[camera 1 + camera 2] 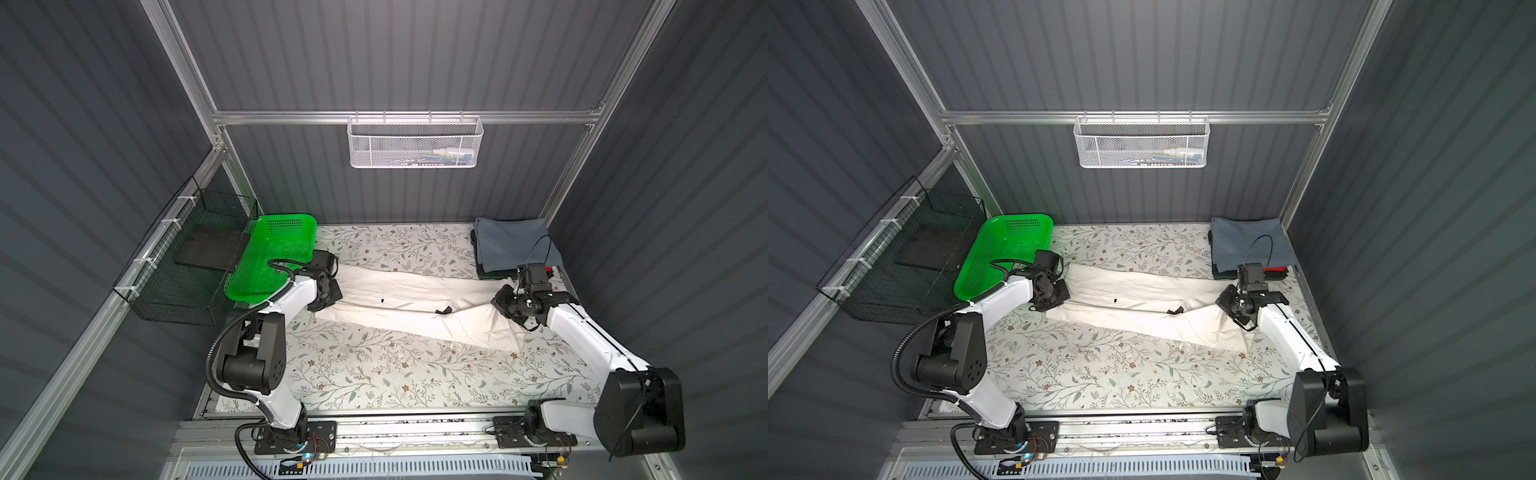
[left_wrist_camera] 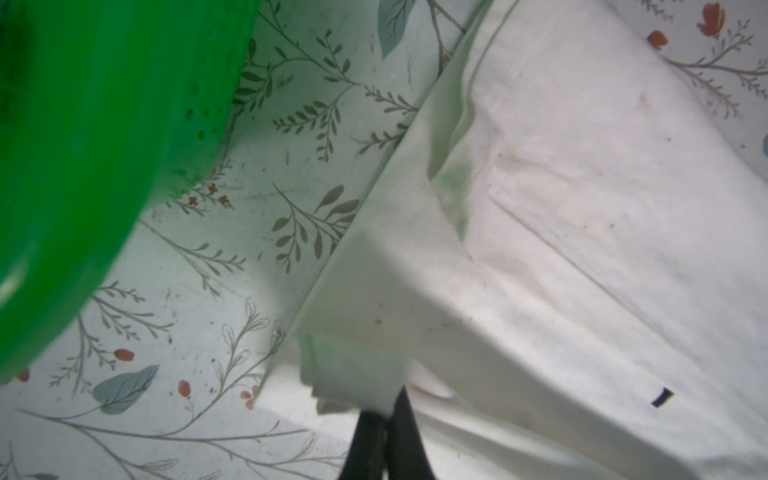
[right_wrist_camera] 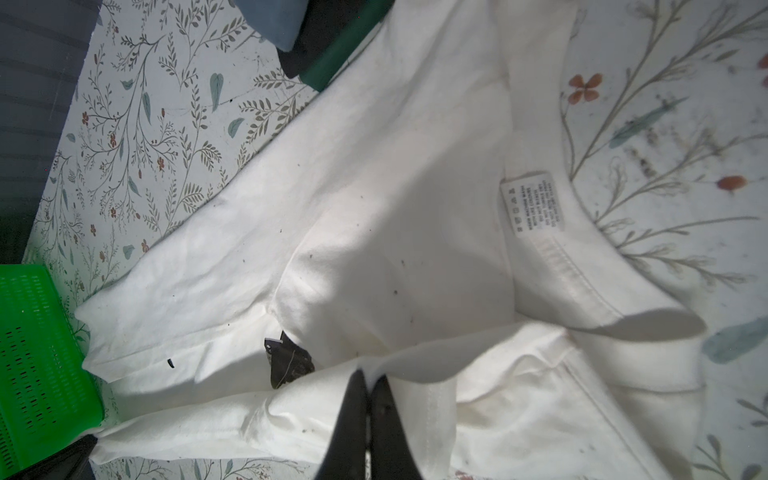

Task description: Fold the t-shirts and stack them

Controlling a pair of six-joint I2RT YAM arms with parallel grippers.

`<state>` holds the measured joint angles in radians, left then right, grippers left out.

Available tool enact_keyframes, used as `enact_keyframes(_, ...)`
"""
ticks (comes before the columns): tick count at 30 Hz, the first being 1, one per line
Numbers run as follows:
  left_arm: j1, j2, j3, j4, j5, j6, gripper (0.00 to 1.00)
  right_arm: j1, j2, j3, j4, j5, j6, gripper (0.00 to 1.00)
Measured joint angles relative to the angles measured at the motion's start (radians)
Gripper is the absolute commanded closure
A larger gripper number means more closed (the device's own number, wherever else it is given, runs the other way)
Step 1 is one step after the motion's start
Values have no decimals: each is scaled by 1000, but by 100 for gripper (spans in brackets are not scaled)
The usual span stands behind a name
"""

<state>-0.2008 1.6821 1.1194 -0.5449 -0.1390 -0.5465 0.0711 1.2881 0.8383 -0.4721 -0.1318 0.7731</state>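
The cream tee [image 1: 407, 299] lies stretched across the floral table [image 1: 374, 374]. The left gripper [image 2: 384, 401] and right gripper [image 3: 368, 380] each have their jaws pinched tight on its cloth, at opposite ends. A white care label [image 3: 532, 203] sits inside its collar, the grey print too small to read, and the folded grey-blue tee [image 1: 511, 243] lies in the far right corner.

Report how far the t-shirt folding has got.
Done: a folded stack sits in the far right corner, the grey-blue tee on top. In hand: the white tee lies as a long band, the left end effector and right end effector each pinching an end. Left: fold that band shorter and set it on the stack.
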Motion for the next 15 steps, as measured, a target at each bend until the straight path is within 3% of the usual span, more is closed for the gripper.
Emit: enact_keyframes(15, 0, 27, 32, 16, 0, -14, 100, -2, 49, 47, 8, 0, 0, 100)
